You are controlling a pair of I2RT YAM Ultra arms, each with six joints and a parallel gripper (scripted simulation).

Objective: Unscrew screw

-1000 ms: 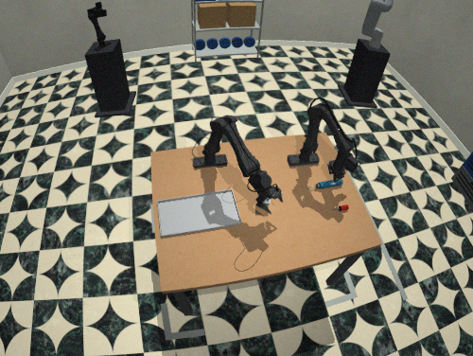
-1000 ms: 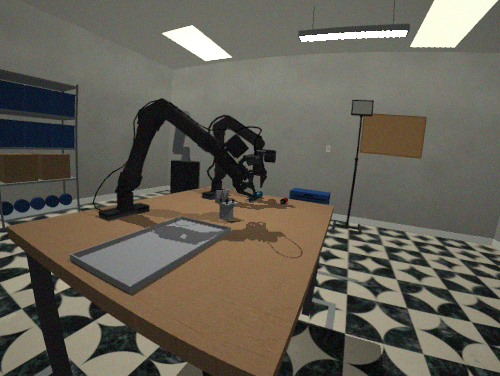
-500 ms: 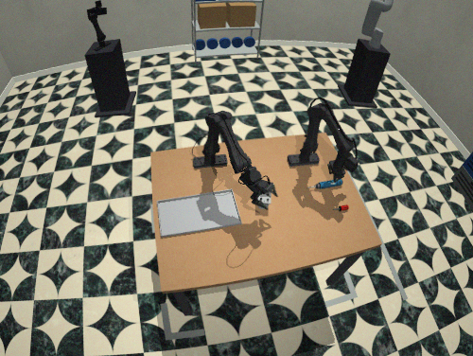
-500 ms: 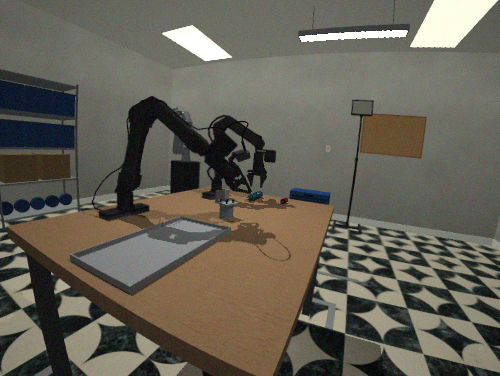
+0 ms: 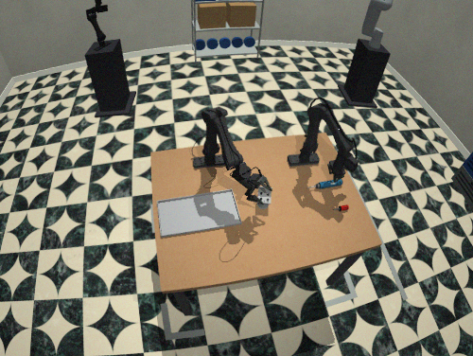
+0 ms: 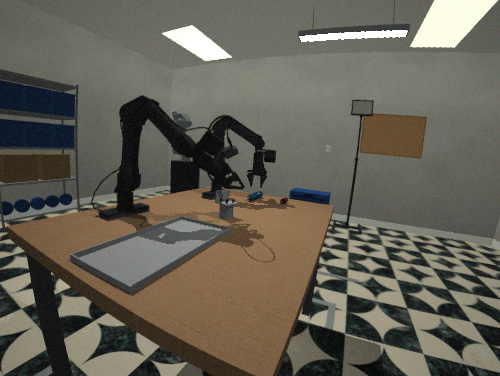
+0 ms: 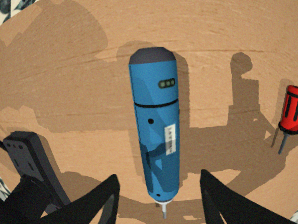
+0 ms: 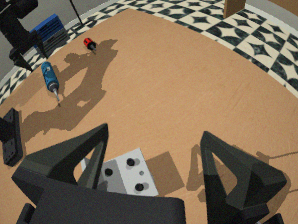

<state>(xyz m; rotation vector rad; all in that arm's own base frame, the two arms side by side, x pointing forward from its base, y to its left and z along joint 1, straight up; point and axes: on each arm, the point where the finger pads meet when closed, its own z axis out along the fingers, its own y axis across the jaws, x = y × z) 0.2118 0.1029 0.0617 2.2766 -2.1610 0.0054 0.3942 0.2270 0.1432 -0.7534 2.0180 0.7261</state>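
Screwdriver (image 5: 329, 184) (image 6: 255, 196) (image 7: 159, 135) (image 8: 50, 78) — flat on the table (image 5: 284, 246) (image 6: 240, 300) (image 7: 75, 100) (image 8: 165, 85).

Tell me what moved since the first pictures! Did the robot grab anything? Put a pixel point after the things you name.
The right claw (image 5: 265, 196) (image 6: 235, 186) (image 8: 155, 133) pulled back a little toward its own base, so the top picture now shows more of the joint module (image 5: 266, 204) (image 6: 226, 211) (image 8: 149, 175). Nothing was grabbed or let go. The left claw (image 5: 337, 179) (image 6: 257, 185) (image 7: 158, 179) (image 8: 40, 64), blue screwdriver (image 5: 328, 184) (image 6: 255, 196) (image 7: 159, 135) (image 8: 49, 77), red screwdriver (image 5: 343, 207) (image 6: 284, 201) (image 7: 290, 110) (image 8: 89, 43) and module look unmoved.
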